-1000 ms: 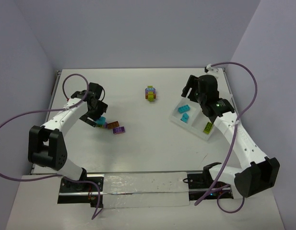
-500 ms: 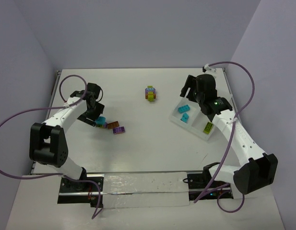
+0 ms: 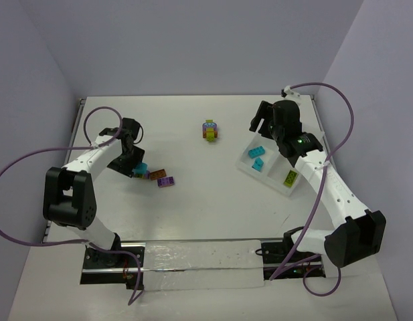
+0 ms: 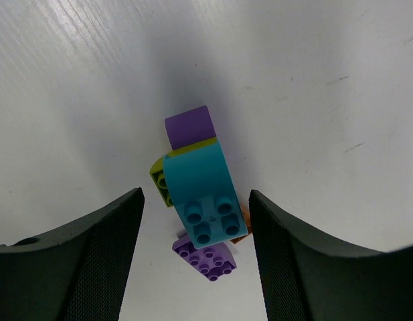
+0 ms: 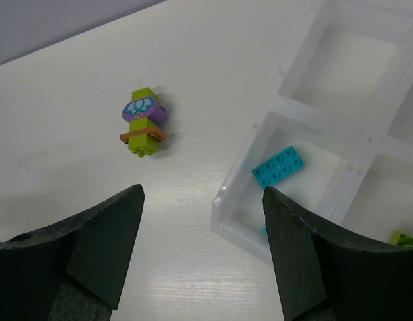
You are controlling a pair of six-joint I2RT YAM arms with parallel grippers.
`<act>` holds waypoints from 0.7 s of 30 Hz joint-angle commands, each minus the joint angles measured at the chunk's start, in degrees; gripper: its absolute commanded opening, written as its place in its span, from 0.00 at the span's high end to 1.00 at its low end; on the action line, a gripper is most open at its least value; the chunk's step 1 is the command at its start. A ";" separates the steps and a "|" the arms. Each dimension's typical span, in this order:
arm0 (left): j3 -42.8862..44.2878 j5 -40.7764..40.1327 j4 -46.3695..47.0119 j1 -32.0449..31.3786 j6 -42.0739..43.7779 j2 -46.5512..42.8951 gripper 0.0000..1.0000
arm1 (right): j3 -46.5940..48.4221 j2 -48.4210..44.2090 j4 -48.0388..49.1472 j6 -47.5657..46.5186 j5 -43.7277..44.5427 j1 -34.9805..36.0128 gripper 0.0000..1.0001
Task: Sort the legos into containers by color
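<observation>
Straddling cyan brick (image 4: 199,184) on left clump (image 4: 189,127), left gripper (image 4: 194,207) spread, not pinching; next: squeeze, pull free; right gripper (image 5: 201,200) spread over tray (image 5: 313,119) corner

Tabletop (image 3: 193,214): white, matte, with a faint linear grain and a few small dark scuffs in the close views.
Back wall (image 3: 193,47): plain pale lilac-grey.
Left wall (image 3: 22,100), right wall (image 3: 387,73): same colour, enclosing the tabletop.
Glossy strip (image 3: 199,257): along the near edge, showing mild glare.
Light: even, diffuse, soft shadows.
</observation>
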 commanded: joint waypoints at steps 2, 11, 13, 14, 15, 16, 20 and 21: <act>0.20 0.19 1.71 0.20 0.97 0.57 0.32 | 2.18 -0.48 2.38 -0.06 0.79 0.61 0.21; 4.34 -3.04 -0.38 0.29 5.50 -1.62 0.92 | 2.43 1.02 2.46 0.03 0.03 0.75 0.21; 5.36 -2.89 -0.31 0.29 8.36 -2.04 1.00 | 2.79 1.96 2.38 -0.40 -1.25 1.03 0.21; 6.27 -2.82 -0.71 0.29 9.39 -1.99 1.00 | 3.21 2.63 2.20 -0.83 -2.17 1.33 0.21; 7.37 -2.29 -0.55 0.29 11.42 -1.96 1.00 | 3.73 3.26 2.06 -1.37 -3.14 1.66 0.21; 8.61 -1.35 0.14 0.29 14.35 -1.96 1.00 | 4.33 3.87 1.96 -2.02 -4.14 2.01 0.21; 13.18 3.50 3.02 0.29 24.16 -2.58 1.00 | 8.24 7.14 -0.27 -5.35 -8.82 4.91 0.21; 14.41 5.30 4.13 0.29 27.06 -3.01 1.00 | 9.85 8.39 -0.92 -6.21 -10.20 5.96 0.21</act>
